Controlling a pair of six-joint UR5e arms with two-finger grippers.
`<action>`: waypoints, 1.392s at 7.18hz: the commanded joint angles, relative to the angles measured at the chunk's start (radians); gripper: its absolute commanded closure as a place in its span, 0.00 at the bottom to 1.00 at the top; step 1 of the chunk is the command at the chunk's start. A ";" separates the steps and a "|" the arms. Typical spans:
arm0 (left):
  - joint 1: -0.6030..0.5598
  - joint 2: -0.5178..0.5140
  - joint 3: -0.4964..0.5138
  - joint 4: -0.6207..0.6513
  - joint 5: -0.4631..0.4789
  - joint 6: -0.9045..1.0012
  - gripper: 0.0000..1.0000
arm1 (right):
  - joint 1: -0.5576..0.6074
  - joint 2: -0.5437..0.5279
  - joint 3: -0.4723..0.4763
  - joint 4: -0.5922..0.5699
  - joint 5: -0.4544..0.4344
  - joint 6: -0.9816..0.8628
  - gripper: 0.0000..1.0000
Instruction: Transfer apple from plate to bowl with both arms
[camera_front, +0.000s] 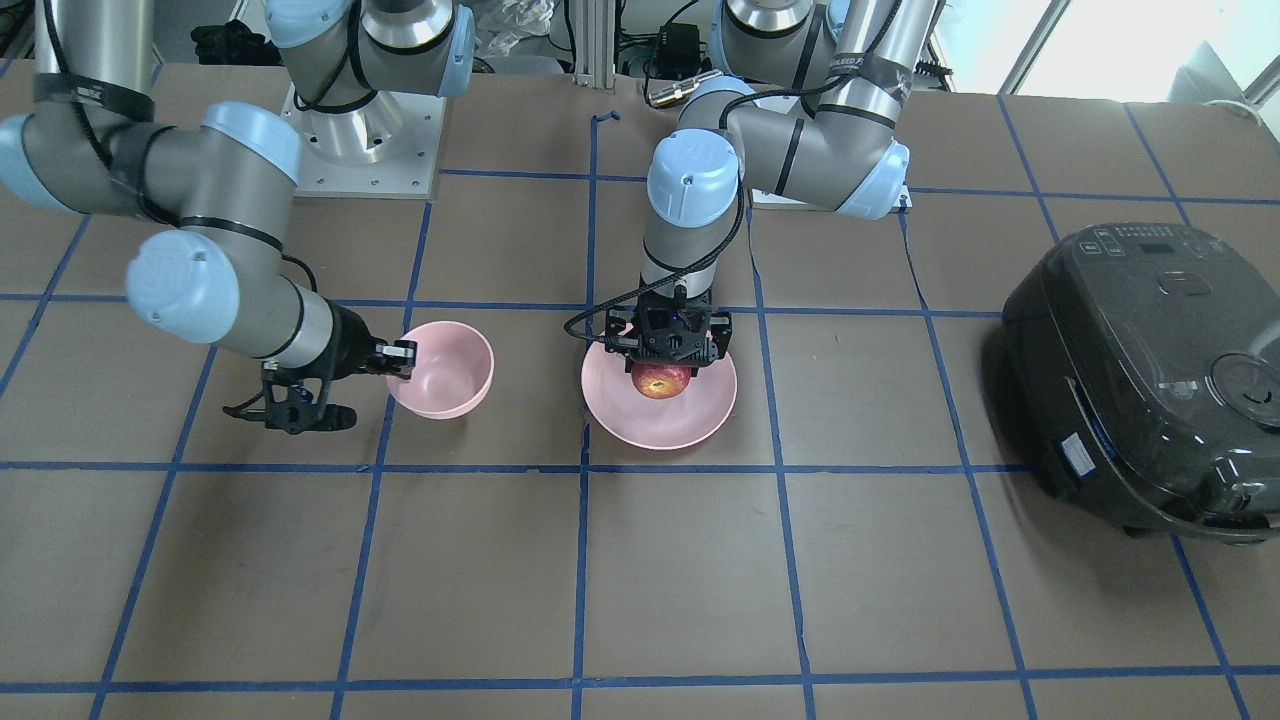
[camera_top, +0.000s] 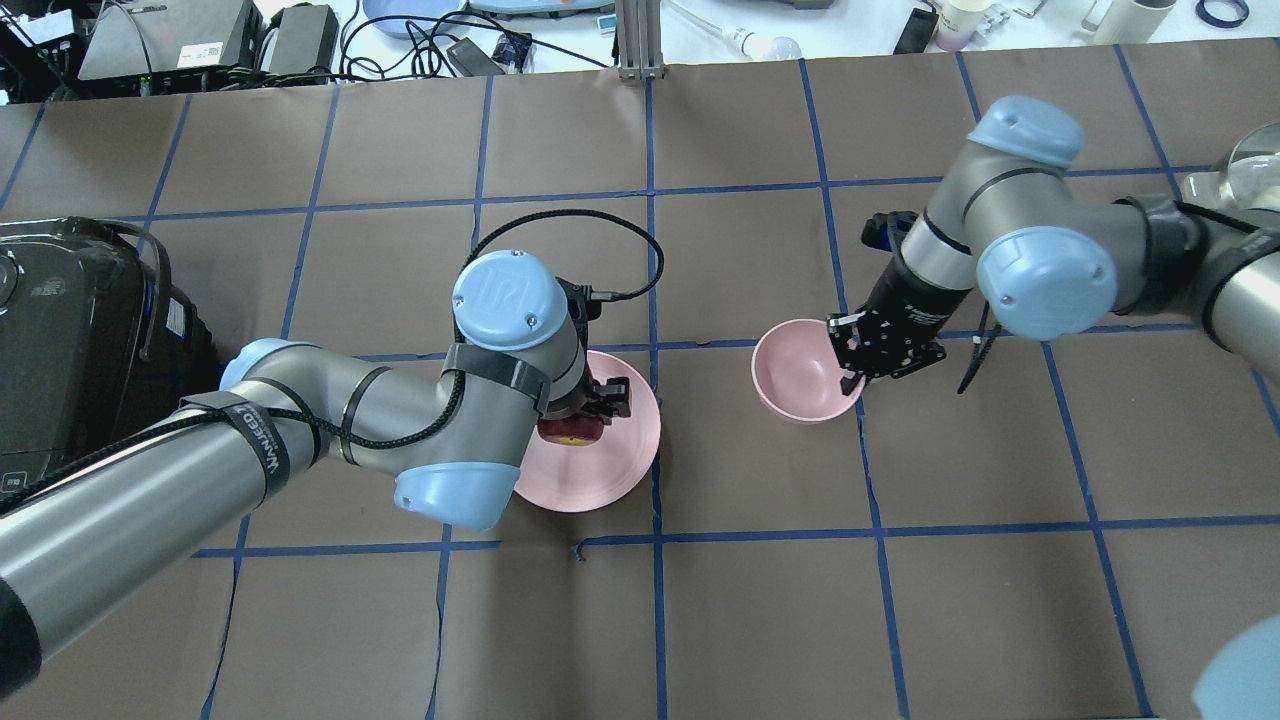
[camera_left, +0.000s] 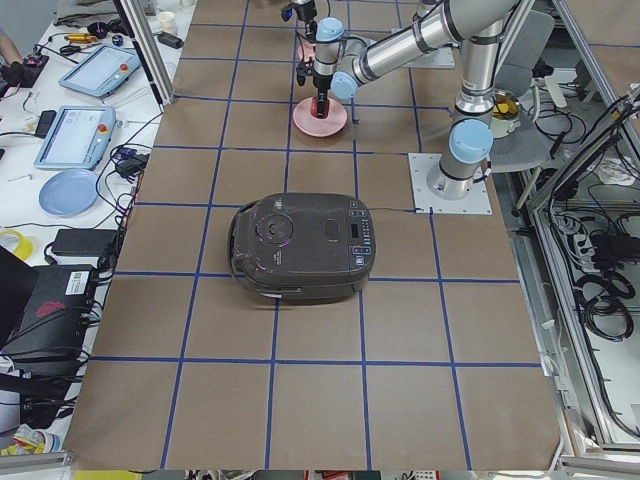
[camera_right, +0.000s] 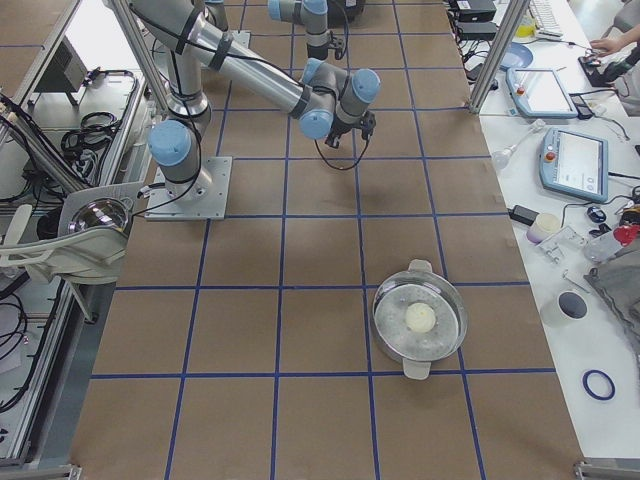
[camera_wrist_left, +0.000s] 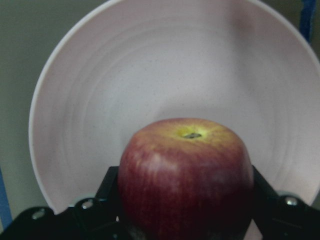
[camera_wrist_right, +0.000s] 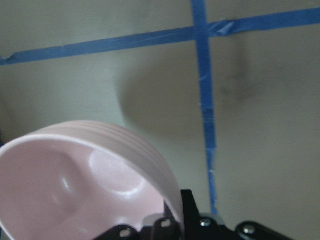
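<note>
The dark red apple (camera_front: 660, 381) with its yellow-orange end facing out sits between the fingers of my left gripper (camera_front: 667, 365), which is shut on it. It is over the robot-side part of the wide pink plate (camera_front: 660, 428), at or just above its surface. The left wrist view shows the apple (camera_wrist_left: 186, 175) gripped from both sides, with the plate (camera_wrist_left: 125, 75) behind it. My right gripper (camera_front: 403, 360) is shut on the rim of the small pink bowl (camera_front: 450, 375), which is held in the air above the table one square from the plate. The right wrist view shows the bowl's rim (camera_wrist_right: 150, 160) between the fingers.
A large dark rice cooker (camera_front: 1150, 380) stands on the table on my left side, beyond the plate. A metal pot with a lid (camera_right: 420, 318) stands far out on my right side. The brown table has a grid of blue tape (camera_front: 580, 470).
</note>
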 joint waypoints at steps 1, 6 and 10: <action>0.011 0.005 0.168 -0.209 -0.010 -0.056 0.93 | 0.063 0.031 0.041 -0.081 0.015 0.048 1.00; 0.007 -0.035 0.325 -0.359 -0.108 -0.313 0.95 | 0.041 -0.006 -0.031 -0.119 -0.054 0.037 0.00; -0.158 -0.145 0.340 -0.190 -0.197 -0.750 0.96 | -0.073 -0.080 -0.253 0.237 -0.174 0.031 0.00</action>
